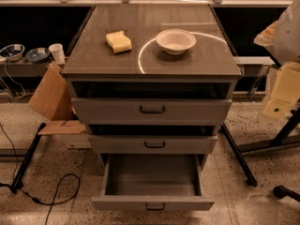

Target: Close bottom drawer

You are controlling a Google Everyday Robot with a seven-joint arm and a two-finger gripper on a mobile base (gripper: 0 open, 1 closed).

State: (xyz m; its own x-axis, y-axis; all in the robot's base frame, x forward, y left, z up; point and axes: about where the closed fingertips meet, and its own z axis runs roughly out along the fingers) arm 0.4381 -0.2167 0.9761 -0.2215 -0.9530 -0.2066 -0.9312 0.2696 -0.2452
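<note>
Grey bottom drawer (152, 186) stood wide open, closing not yet begun; the tool was in view, its grip open.

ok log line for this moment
grey bottom drawer: pulled out, empty | gripper: in view | close: not yet done

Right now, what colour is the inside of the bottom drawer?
Bottom drawer: plain grey inside, camera view. Gripper in view.

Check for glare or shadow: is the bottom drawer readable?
Camera view: a bright glare arc curves over the cabinet top beside the bowl; the bottom drawer is dim yet readable, standing open; the gap above the top drawer is black shadow; the gripper is in view.
</note>
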